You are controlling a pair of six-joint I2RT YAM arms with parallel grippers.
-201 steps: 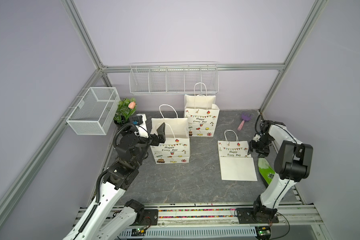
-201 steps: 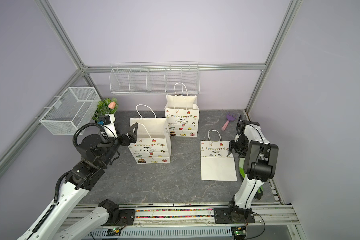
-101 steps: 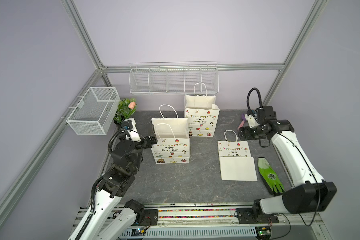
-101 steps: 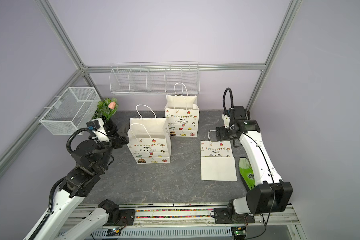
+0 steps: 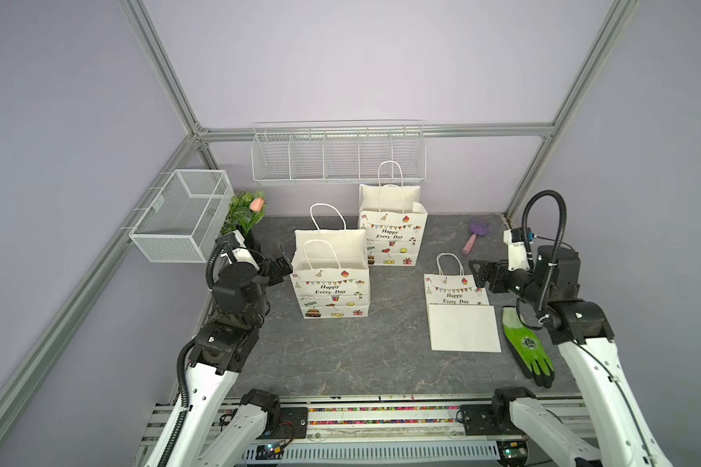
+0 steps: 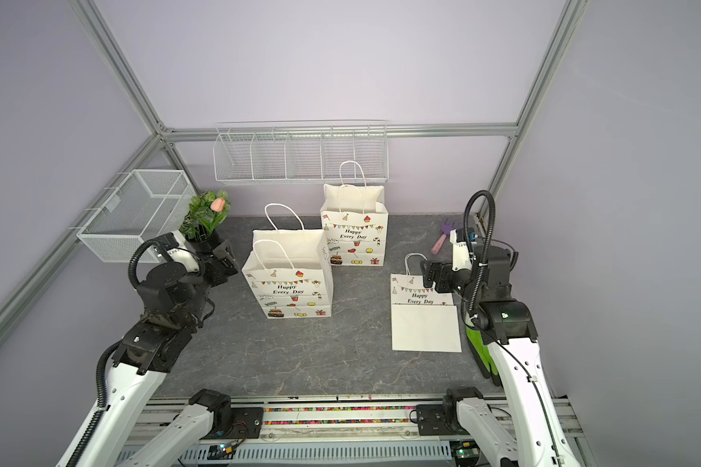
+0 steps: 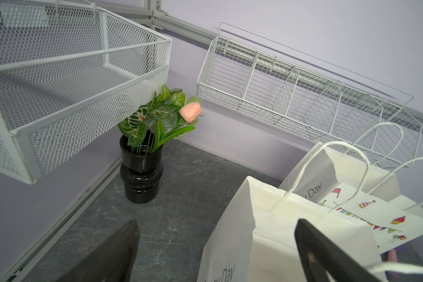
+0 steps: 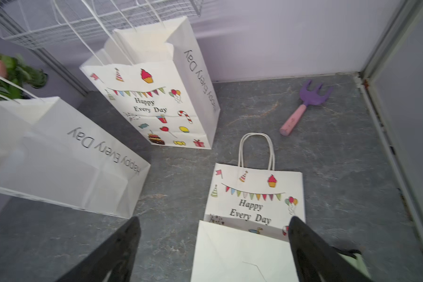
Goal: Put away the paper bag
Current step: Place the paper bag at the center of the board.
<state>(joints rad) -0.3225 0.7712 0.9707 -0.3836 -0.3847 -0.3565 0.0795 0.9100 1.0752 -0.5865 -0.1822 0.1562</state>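
Movement on the right side: a second ago that arm was folded up tight at the edge of the surface (image 5: 340,356), and now it has swung out and unfolded. The right pincer (image 5: 480,275) hangs over the printed top corner of the flat paper bag (image 5: 460,319). Its jaws have spread from partly closed to wide apart, and the wrist view shows the right pincer (image 8: 214,219) gripping nothing, with the flat paper bag (image 8: 254,195) lying between and beyond the black fingers.

That bag lies folded on the right half of the surface, handles pointing toward the back wall, and the green glove (image 5: 527,347) sits just beside its outer edge. It has not budged.

Over on the left, the arm has dropped lower. The left pincer (image 5: 281,265) stands as wide open as before, empty, just beside the near upright bag (image 5: 332,291). The far upright bag (image 5: 393,238) stands behind it, under the wire rack (image 5: 336,157).

My read: this is the reach, not the grab. Nothing is lifted yet, so the task is barely begun. A flat bag on a hard surface gives little to bite, so the handles or an edge look the likeliest hold.
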